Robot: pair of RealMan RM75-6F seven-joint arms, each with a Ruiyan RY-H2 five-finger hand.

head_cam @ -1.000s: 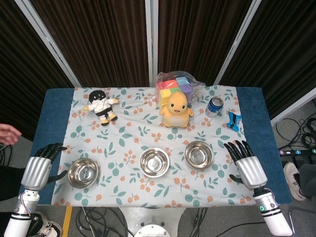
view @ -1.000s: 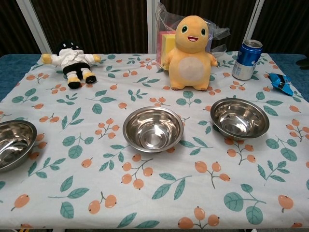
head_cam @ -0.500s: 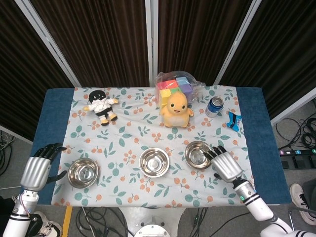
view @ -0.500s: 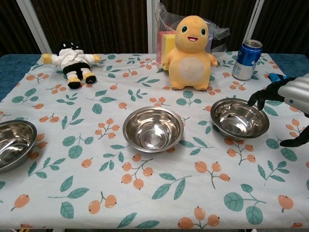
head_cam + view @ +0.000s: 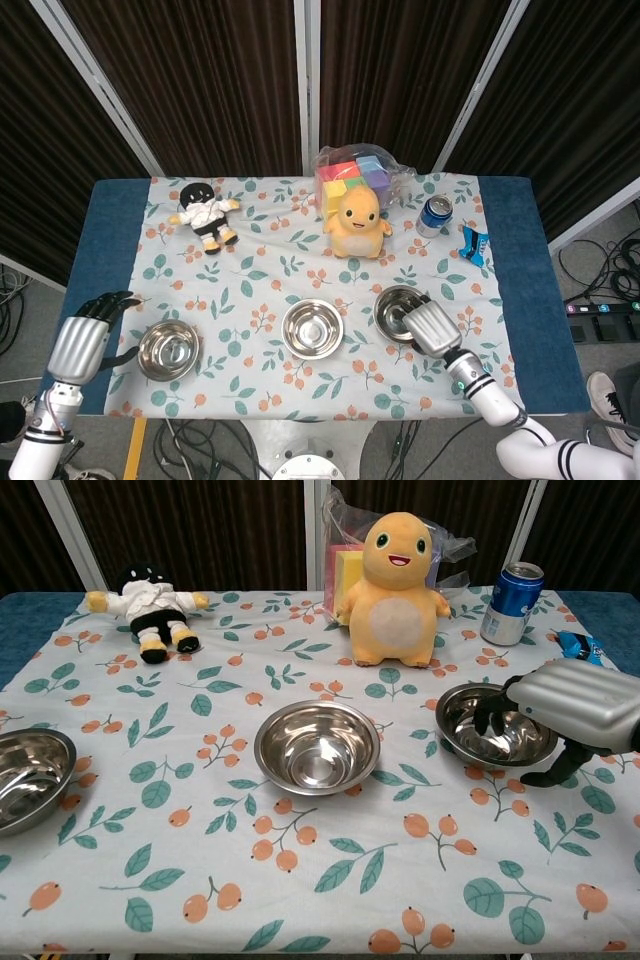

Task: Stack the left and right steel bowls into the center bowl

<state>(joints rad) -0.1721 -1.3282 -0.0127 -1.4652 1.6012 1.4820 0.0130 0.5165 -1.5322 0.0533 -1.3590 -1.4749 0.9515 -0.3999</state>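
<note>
Three steel bowls stand in a row on the flowered cloth. The center bowl point(image 5: 313, 328) point(image 5: 317, 746) is empty. My right hand point(image 5: 430, 328) point(image 5: 580, 705) hangs over the near right side of the right bowl point(image 5: 393, 306) point(image 5: 478, 736). Its fingers point(image 5: 492, 706) dip inside the bowl and its thumb point(image 5: 560, 770) sits outside the rim, so the hand straddles the rim without a firm hold showing. The left bowl point(image 5: 167, 350) point(image 5: 28, 777) sits apart from my left hand point(image 5: 78, 345), which hovers open just to its left, seen only in the head view.
Behind the bowls stand a yellow plush point(image 5: 358, 222) point(image 5: 397, 575), a bag of coloured blocks point(image 5: 355, 172), a blue can point(image 5: 434, 215) point(image 5: 509, 602) and a blue packet point(image 5: 473, 243). A black-and-white doll point(image 5: 205, 214) point(image 5: 150, 610) lies at the back left.
My right hand has swung in from the table's right edge to the right bowl and put its fingers inside. The left hand and all bowls have stayed put.
</note>
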